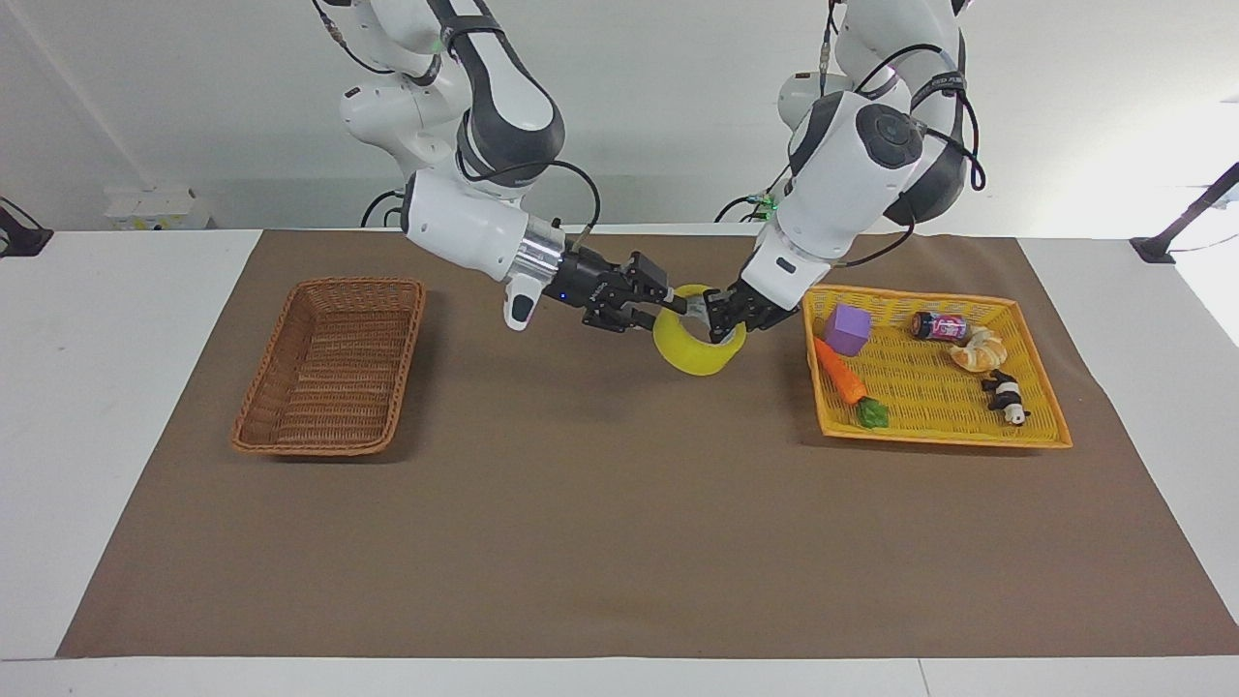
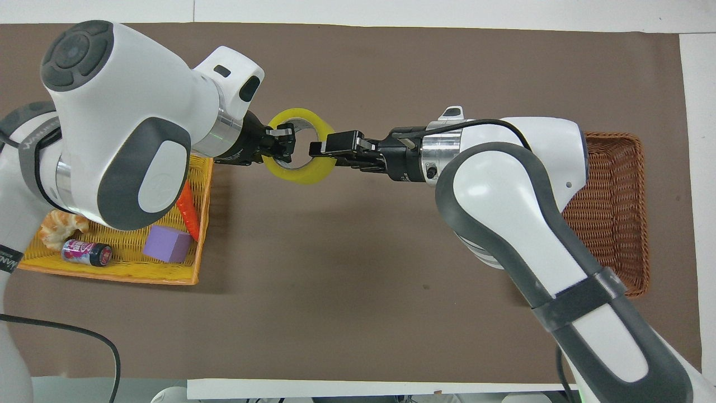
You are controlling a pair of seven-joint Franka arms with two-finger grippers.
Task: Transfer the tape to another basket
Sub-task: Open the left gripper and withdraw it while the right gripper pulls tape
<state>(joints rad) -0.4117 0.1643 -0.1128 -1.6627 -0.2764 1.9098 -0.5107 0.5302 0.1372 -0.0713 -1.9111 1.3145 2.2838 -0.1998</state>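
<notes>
The tape (image 1: pixel 697 341) hangs in the middle of the picture, pinched by the left gripper (image 1: pixel 718 324) while the right gripper (image 1: pixel 671 306) closes on its wall, and the brown basket (image 1: pixel 331 366) waits at the picture's left.

There are two baskets: one brown wicker basket (image 1: pixel 329 366) and one shallow yellow tray basket (image 1: pixel 934 426). One roll of yellow tape (image 1: pixel 695 350) is in view. The yellow tray holds five things: one purple cube (image 1: pixel 847 328), one toy carrot (image 1: pixel 844 380), one small can (image 1: pixel 938 326), one croissant (image 1: pixel 980 350) and one small black-and-white toy figure (image 1: pixel 1007 397). Two robot arms reach in, with one left gripper (image 1: pixel 714 321) and one right gripper (image 1: pixel 666 303). One brown mat (image 1: pixel 600 542) covers the table.
</notes>
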